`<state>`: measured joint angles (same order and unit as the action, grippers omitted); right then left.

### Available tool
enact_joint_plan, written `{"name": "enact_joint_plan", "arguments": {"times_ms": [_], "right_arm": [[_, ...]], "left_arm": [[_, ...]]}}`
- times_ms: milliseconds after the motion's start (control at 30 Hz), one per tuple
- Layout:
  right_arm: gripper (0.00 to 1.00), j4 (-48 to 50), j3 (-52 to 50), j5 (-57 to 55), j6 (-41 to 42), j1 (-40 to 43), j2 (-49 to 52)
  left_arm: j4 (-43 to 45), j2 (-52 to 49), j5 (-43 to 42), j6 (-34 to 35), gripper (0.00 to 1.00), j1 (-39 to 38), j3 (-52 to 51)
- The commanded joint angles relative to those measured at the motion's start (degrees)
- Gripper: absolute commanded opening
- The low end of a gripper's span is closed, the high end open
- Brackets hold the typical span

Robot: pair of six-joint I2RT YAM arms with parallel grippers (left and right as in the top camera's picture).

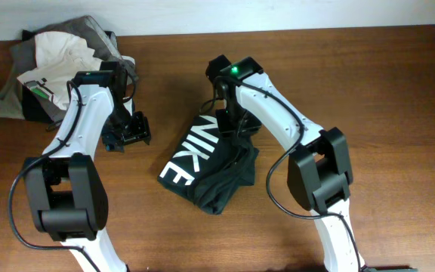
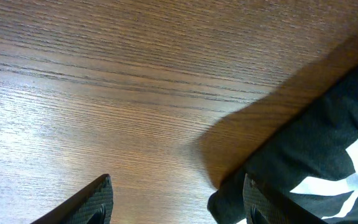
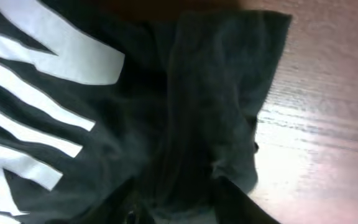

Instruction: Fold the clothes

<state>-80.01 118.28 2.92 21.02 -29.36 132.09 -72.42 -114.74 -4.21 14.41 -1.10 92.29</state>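
A black shirt (image 1: 206, 162) with white NIKE lettering lies crumpled in the middle of the table. My right gripper (image 1: 234, 125) is down on the shirt's far right part. In the right wrist view its fingers (image 3: 182, 202) are still part open, closing around a bunched fold of the black cloth (image 3: 216, 106). My left gripper (image 1: 127, 134) is open and empty over bare wood to the left of the shirt. In the left wrist view its fingers (image 2: 179, 205) are spread wide, and the shirt's edge (image 2: 316, 149) lies by the right finger.
A pile of grey and white clothes (image 1: 51, 60) sits at the far left corner of the wooden table (image 1: 368, 83), just behind my left arm. Bare wood lies between the pile and the black shirt.
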Motion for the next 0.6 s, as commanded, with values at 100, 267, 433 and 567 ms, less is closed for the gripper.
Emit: {"name": "enact_joint_plan", "arguments": {"times_ms": [100,267,433,567], "right_arm": [[0.13,0.79,0.07,-1.64,0.79,-0.24,0.52],[0.04,-5.14,0.13,-6.67,3.48,2.93,0.26],[0.06,-13.11,0.11,-11.19,3.45,7.39,0.28],[0.71,-14.12,0.13,-13.75,3.50,8.11,0.28]], "left_arm": [[-0.24,1.18,0.17,0.52,0.67,0.00,-0.37],[-0.31,1.18,0.17,0.52,0.67,0.00,-0.37],[-0.28,1.18,0.17,0.52,0.67,0.00,-0.37],[-0.28,1.20,-1.64,0.52,0.67,0.00,-0.37]]}}
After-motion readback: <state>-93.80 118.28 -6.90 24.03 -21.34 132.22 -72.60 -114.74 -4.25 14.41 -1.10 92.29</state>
